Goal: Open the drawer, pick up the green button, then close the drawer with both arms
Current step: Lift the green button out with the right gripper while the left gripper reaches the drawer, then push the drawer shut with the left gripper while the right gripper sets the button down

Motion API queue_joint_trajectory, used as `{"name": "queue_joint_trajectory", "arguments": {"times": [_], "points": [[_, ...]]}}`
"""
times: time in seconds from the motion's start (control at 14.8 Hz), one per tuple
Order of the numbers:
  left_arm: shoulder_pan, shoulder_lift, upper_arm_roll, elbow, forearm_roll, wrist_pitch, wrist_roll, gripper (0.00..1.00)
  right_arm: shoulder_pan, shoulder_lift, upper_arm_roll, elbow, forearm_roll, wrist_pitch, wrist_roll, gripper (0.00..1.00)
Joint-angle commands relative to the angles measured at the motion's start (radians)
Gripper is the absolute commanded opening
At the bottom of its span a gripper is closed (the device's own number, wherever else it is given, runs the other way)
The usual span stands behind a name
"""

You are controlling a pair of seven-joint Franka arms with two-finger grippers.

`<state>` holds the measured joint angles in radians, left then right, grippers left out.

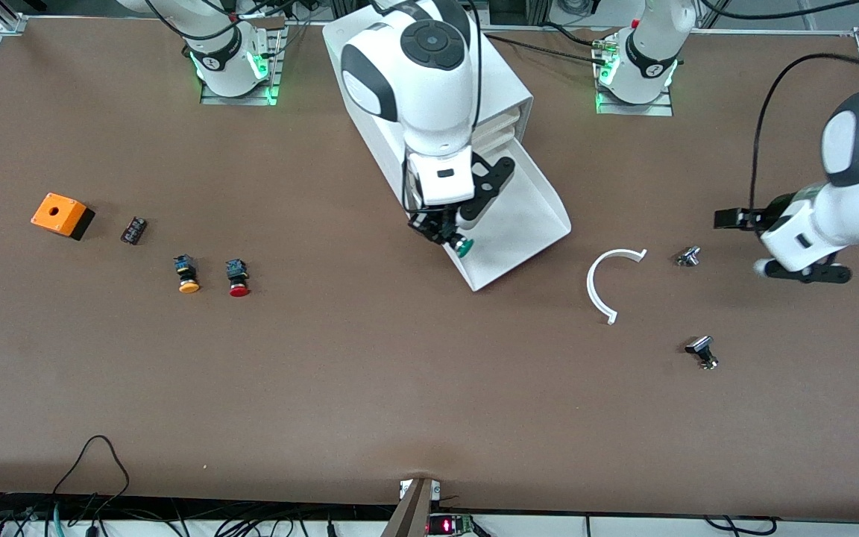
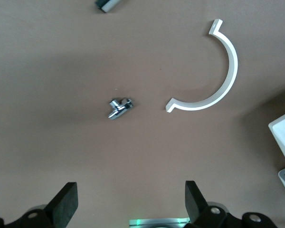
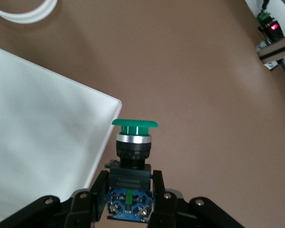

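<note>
Green-capped button [image 3: 134,142] sitting clamped in right gripper [image 1: 450,237], hanging over open drawer [image 1: 530,216] edge. Opening and taking looking done; closing remaining. Left gripper [image 2: 131,202] waiting spread, empty, over table near chrome fitting [image 2: 119,109].

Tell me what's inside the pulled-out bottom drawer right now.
The drawer shows only bare white floor. The green button is out of it, clamped by the right gripper over the drawer's front edge. The arm covers part of the tray, so that patch is unseen.
</note>
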<state>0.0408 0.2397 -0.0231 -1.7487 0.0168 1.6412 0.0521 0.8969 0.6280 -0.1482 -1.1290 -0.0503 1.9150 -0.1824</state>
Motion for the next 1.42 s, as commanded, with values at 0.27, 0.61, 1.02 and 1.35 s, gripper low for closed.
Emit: {"name": "queue_joint_trajectory", "arguments": {"times": [0.27,0.61,1.02,1.35], "points": [[-0.136,0.145,-0.001,-0.056,-0.226,0.248,-0.297,0.99,-0.196,-0.204,0.009,-0.265,-0.019,-0.016,-0.269,0.22],[-0.278,0.23,-0.007,-0.09,-0.255,0.474,-0.582,0.99,-0.326,-0.232,0.009,-0.376,-0.019,0.005,-0.255,0.22],[-0.306,0.253,-0.119,-0.212,-0.256,0.712,-0.787,0.99,-0.378,-0.237,0.009,-0.538,-0.036,0.093,0.075,0.21],[-0.311,0.239,-0.219,-0.282,-0.279,0.716,-0.853,1.0,-0.38,-0.226,0.009,-0.664,-0.037,0.202,0.219,0.21]]}}
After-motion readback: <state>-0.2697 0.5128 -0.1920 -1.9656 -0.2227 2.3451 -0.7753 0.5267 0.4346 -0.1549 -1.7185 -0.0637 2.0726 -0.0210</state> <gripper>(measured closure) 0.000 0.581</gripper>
